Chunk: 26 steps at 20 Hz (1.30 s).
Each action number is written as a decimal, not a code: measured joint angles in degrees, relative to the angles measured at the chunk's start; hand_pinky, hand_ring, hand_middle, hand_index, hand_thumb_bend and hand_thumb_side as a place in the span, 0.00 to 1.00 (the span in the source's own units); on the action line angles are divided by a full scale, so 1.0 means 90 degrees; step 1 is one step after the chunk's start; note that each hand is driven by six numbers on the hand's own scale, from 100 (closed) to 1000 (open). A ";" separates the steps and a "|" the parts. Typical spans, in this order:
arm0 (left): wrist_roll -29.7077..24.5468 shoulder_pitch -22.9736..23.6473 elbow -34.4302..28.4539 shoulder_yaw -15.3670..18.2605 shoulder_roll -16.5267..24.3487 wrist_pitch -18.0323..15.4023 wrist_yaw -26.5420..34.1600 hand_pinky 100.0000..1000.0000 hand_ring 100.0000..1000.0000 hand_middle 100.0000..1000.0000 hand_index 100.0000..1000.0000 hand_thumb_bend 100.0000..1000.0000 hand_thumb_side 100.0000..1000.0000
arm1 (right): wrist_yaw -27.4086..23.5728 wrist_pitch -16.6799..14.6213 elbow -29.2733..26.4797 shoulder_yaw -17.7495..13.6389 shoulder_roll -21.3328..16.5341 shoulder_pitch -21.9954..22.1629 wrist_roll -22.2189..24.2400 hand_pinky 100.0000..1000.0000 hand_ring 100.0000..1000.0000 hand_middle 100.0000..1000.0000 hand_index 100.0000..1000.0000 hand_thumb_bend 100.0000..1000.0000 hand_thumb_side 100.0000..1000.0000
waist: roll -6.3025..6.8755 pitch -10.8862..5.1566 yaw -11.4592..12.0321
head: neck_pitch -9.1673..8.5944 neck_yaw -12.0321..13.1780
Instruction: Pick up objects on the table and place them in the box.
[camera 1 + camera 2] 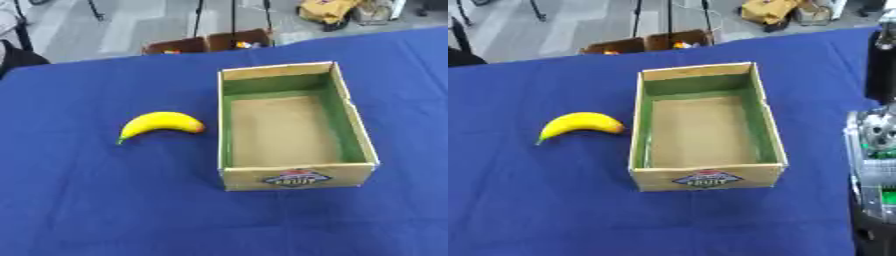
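Note:
A yellow banana (160, 123) lies on the blue tablecloth, its green stem end pointing to the lower left. Just to its right stands an open cardboard box (296, 177) with green inner walls, a bare brown floor and a fruit label on its near wall. Nothing is inside the box. A black and silver part of my right arm (873, 145) runs along the right edge of the right eye view, right of the box and apart from it. I cannot make out the hand on it. My left hand shows in neither view.
The blue table (105, 210) fills most of the view. Beyond its far edge, on the grey floor, stand two brown cartons (210, 42) with colourful things inside, some black stand legs and a yellow bag (325, 10).

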 measured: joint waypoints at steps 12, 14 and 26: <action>-0.0847 -0.0498 0.0000 -0.0186 0.1654 0.0839 -0.1101 0.69 0.77 0.84 0.97 0.00 0.88 | -0.0029 0.0004 0.0000 0.0004 0.0000 0.0004 0.0032 0.75 0.88 0.69 0.91 0.00 1.00 | 0.0012 -0.0027 -0.0062 | 0.0057 0.0069; -0.1019 -0.0560 0.0000 -0.0250 0.1906 0.1022 -0.1239 0.70 0.78 0.85 0.98 0.00 0.88 | -0.0031 0.0011 0.0000 0.0006 0.0000 0.0006 0.0042 0.76 0.88 0.69 0.91 0.00 1.00 | 0.0015 -0.0031 -0.0066 | 0.0051 0.0070; -0.2176 -0.0994 0.0001 -0.1026 0.3199 0.2185 -0.1275 0.78 0.87 0.93 1.00 0.00 0.83 | -0.0092 0.0015 0.0000 0.0065 0.0000 0.0034 0.0111 0.76 0.87 0.69 0.91 0.00 1.00 | 0.0042 -0.0086 -0.0137 | 0.0025 0.0068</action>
